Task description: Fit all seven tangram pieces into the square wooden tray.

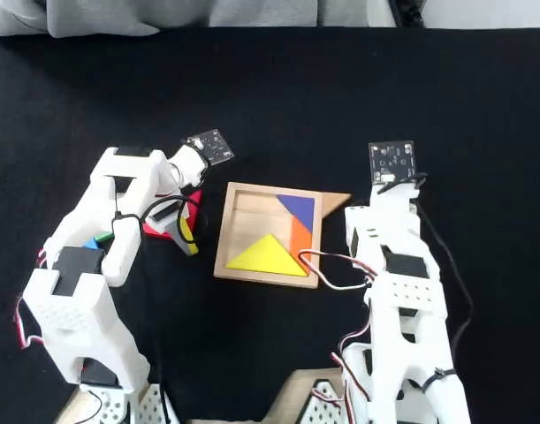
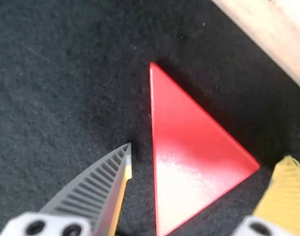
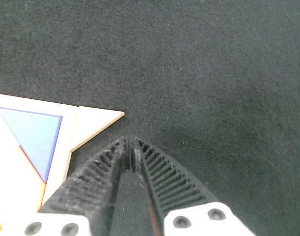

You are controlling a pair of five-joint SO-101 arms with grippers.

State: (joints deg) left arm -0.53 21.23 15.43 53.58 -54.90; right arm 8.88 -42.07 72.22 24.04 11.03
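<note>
The square wooden tray (image 1: 243, 231) lies mid-table and holds a yellow triangle (image 1: 266, 256), a blue triangle (image 1: 298, 208) and an orange piece (image 1: 301, 237). A plain wood triangle (image 1: 335, 202) rests against its far right corner. My left gripper (image 2: 208, 152) is open and low over a red triangle (image 2: 189, 157), one finger on each side; this sits just left of the tray (image 2: 267, 29). My right gripper (image 3: 131, 147) is shut on nothing, its tips just short of the wood triangle (image 3: 93, 125) beside the tray rim (image 3: 68, 135) and blue triangle (image 3: 34, 135).
Blue and green pieces (image 1: 98, 240) lie partly hidden under the left arm (image 1: 119, 230). The right arm (image 1: 393, 265) stretches along the tray's right side. Black cloth covers the table, with open room behind the tray.
</note>
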